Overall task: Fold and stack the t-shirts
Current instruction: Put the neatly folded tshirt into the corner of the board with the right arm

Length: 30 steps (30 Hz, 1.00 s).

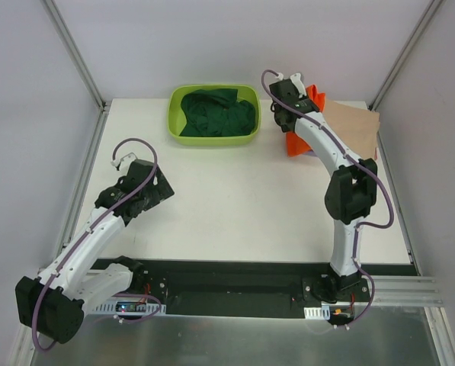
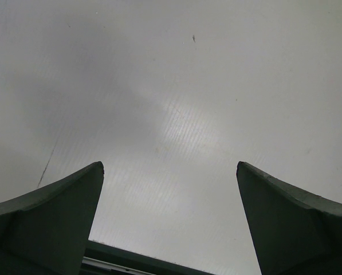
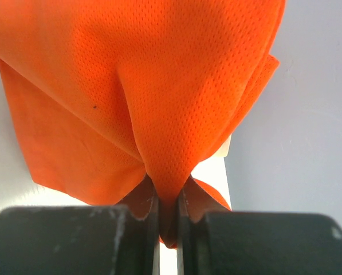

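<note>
Left gripper (image 2: 169, 166): nearest to us, jaws spread wide, just the white table (image 1: 235, 206) showing beneath them.
Right gripper (image 3: 168, 197): out at full reach in the far right corner, pinched down hard on cloth.
Orange t-shirt (image 3: 176, 86): caught between the right gripper's fingers, its folds fanning out ahead of them and draping down to the table below.
Tan t-shirt (image 1: 357, 126): lying flat just right of the right gripper, with the orange cloth over its left edge.
Dark green t-shirt (image 1: 216, 114): crumpled, off to the left of the right gripper and far ahead of the left one.
Lime-green tub (image 1: 174, 126): holds the green shirt, apart from the orange one.
</note>
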### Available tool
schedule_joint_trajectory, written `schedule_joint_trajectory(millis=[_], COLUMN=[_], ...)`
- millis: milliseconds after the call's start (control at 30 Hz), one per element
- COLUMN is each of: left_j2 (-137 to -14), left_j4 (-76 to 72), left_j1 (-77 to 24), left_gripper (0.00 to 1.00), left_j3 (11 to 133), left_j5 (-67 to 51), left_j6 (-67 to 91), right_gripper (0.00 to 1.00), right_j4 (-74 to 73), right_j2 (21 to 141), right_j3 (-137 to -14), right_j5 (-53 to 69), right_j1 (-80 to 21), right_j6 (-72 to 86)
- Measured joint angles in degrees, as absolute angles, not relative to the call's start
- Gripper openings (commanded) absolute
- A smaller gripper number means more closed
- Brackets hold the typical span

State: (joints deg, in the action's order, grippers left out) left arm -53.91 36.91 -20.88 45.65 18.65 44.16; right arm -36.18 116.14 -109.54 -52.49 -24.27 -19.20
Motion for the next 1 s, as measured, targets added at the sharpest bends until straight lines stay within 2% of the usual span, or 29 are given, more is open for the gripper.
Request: schedule_joint_trajectory(millis=[533,1000], left_j2=[-56.45,-59.27], left_j4=[37.60,37.89], left_j1=[-20.88,-20.88], left_gripper=[0.99,0.99], left_j3=[47.07,48.90], left_j5=[18.68,18.61], left_j6=[44.25,44.23], right_gripper=[0.01,0.01], right_j4=[-40.21,-43.55], right_j2=[116.46,116.44], right_j3=[-118.74,-118.83], right_j5=[-51.59,-41.87], right_j1=[-19.16,-11.94], right_j6=[-18.22,-13.96])
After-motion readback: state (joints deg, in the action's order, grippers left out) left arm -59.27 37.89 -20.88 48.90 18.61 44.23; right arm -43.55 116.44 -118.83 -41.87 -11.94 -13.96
